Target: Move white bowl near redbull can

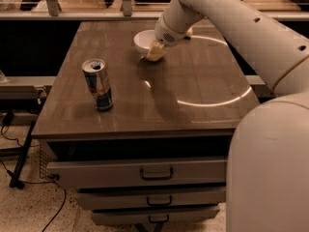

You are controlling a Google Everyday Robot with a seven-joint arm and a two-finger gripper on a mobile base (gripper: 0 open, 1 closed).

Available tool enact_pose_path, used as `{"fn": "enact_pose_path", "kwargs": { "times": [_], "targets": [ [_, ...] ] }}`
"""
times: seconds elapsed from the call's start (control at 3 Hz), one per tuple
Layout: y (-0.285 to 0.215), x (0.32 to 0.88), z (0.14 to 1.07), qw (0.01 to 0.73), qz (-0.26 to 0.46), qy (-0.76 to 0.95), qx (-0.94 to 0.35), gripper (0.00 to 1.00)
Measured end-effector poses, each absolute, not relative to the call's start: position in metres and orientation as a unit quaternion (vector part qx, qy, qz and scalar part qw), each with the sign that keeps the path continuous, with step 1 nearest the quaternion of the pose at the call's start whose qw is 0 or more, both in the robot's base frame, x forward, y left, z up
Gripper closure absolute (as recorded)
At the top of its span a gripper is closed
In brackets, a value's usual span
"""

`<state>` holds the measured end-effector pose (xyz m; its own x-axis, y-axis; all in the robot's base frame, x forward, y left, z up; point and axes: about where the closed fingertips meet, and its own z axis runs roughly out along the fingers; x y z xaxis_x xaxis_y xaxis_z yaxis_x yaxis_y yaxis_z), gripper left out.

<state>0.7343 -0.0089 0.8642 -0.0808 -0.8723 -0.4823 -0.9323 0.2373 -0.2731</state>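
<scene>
The white bowl (pixel 142 41) sits at the back middle of the brown table (pixel 193 81), upright. The redbull can (pixel 98 84) stands upright near the table's front left, well apart from the bowl. My gripper (pixel 156 52), with a tan tip, reaches down from the white arm (pixel 227 18) and is at the bowl's front right rim, hiding part of that rim. I cannot tell whether it touches the bowl.
A yellow object (pixel 189 32) shows partly behind the arm at the back. A bright ring of light (pixel 212 100) lies on the table's right half. Drawers (pixel 154 170) are below the front edge. My white body (pixel 270 168) fills the lower right.
</scene>
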Motion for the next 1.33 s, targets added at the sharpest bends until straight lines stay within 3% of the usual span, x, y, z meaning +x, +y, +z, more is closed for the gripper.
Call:
{"fn": "enact_pose_path", "kwargs": {
  "times": [0.33,1.33],
  "targets": [
    [-0.019,0.686,0.887,0.29,0.047,0.699,-0.652,0.99],
    [-0.013,0.509,0.875,0.215,0.058,0.569,-0.792,1.0]
  ]
}}
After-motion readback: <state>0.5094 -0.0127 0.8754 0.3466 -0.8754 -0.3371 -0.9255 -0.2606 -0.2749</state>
